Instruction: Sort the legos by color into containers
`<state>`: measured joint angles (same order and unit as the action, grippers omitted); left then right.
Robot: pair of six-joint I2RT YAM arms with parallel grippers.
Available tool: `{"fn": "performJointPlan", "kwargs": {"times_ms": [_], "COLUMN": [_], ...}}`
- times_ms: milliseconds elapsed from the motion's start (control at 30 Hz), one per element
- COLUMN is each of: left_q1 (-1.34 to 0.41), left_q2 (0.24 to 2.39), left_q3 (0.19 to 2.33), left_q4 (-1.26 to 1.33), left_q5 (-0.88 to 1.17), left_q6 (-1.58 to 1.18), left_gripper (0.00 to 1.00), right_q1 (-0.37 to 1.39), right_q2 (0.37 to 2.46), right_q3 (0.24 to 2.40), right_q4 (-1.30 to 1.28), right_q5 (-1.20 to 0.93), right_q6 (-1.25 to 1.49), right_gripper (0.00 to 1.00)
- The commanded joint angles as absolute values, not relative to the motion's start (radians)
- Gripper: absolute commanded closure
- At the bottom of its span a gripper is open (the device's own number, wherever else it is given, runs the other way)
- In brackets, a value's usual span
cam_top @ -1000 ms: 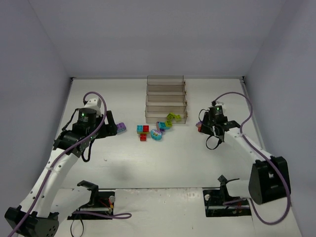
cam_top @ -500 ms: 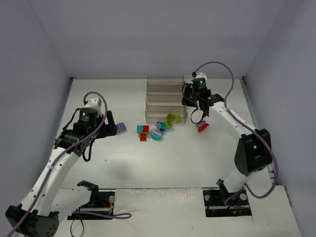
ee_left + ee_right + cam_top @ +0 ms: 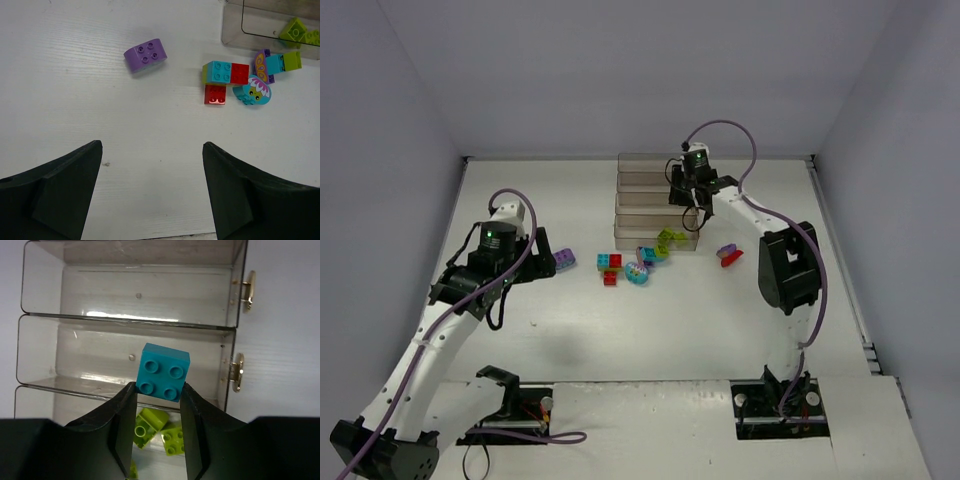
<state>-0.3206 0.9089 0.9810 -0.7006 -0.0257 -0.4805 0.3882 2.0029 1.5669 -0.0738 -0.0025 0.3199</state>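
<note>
- Right gripper [image 3: 157, 390] clamps a teal brick [image 3: 164, 371] above the trays [image 3: 125, 321].
- Left gripper [image 3: 152, 146] stands wide open, empty, over the desk [image 3: 75, 100], near a purple brick [image 3: 145, 54].

top: overhead, all | left wrist: downward, high | right wrist: close | shared: trays [image 3: 150, 290]

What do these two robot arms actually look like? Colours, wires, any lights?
Both the left arm and right arm are slim white tubes linked by chunky black joints. A purple cable loops along each, and a small green light glows near each wrist. The fingers are plain black, broad wedges that taper toward the tips.
</note>
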Motion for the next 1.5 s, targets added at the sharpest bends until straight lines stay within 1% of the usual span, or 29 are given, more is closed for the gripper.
{"fn": "performJointPlan", "kwargs": {"times_ms": [0, 33, 167, 200, 267, 300, 333, 367, 400, 500, 667, 867, 1000, 1100, 1133, 1300, 1467], "left_q1": [-0.327, -0.327, -0.328, -0.327, -0.327, -0.327, -0.327, -0.327, -0.327, -0.327, -0.327, -0.328, -0.328, -0.327, -0.328, -0.328, -0.328], "left_q2": [0.902, 0.903, 0.908, 0.910, 0.911, 0.913, 0.914, 0.917, 0.919, 0.923, 0.928, 0.928, 0.928, 0.925, 0.925, 0.908, 0.882], "left_q3": [0.988, 0.986, 0.991, 0.991, 0.989, 0.989, 0.988, 0.986, 0.986, 0.983, 0.985, 0.989, 0.992, 0.992, 0.994, 0.996, 0.989], "left_q4": [-0.669, -0.669, -0.669, -0.667, -0.666, -0.666, -0.664, -0.663, -0.660, -0.654, -0.646, -0.644, -0.647, -0.650, -0.653, -0.670, -0.692], "left_q5": [-0.028, -0.028, -0.029, -0.029, -0.029, -0.028, -0.025, -0.020, -0.018, -0.012, -0.005, -0.005, -0.008, -0.006, -0.003, -0.003, -0.011], "left_q6": [-0.479, -0.480, -0.474, -0.471, -0.471, -0.471, -0.469, -0.471, -0.471, -0.469, -0.469, -0.468, -0.469, -0.474, -0.476, -0.479, -0.476], "left_gripper": [0.25, 0.25, 0.25, 0.25, 0.25, 0.25, 0.25, 0.25, 0.25, 0.25, 0.25, 0.25, 0.25, 0.25, 0.25, 0.25, 0.25], "right_q1": [0.403, 0.403, 0.405, 0.408, 0.410, 0.410, 0.411, 0.411, 0.411, 0.414, 0.437, 0.540, 0.621, 0.690, 0.707, 0.794, 0.818], "right_q2": [2.025, 2.032, 2.059, 2.063, 2.063, 2.062, 2.060, 2.054, 2.049, 2.019, 1.935, 1.744, 1.622, 1.591, 1.588, 1.618, 1.681], "right_q3": [1.637, 1.640, 1.640, 1.640, 1.640, 1.641, 1.641, 1.643, 1.643, 1.640, 1.588, 1.392, 1.269, 1.200, 1.186, 1.126, 1.108], "right_q4": [-0.021, -0.021, -0.021, -0.021, -0.021, -0.023, -0.023, -0.023, -0.021, -0.021, -0.023, -0.023, -0.023, -0.021, -0.017, 0.031, 0.077], "right_q5": [-0.031, -0.031, -0.028, -0.028, -0.026, -0.025, -0.025, -0.023, -0.023, -0.023, -0.028, -0.003, 0.054, 0.089, 0.100, 0.086, 0.045], "right_q6": [0.307, 0.307, 0.310, 0.307, 0.301, 0.298, 0.295, 0.291, 0.287, 0.269, 0.221, 0.196, 0.259, 0.340, 0.368, 0.396, 0.332], "right_gripper": [0.82, 0.78, 0.71, 0.68, 0.66, 0.60, 0.58, 0.53, 0.52, 0.42, 0.42, 0.44, 0.43, 0.38, 0.32, 0.31, 0.31]}}
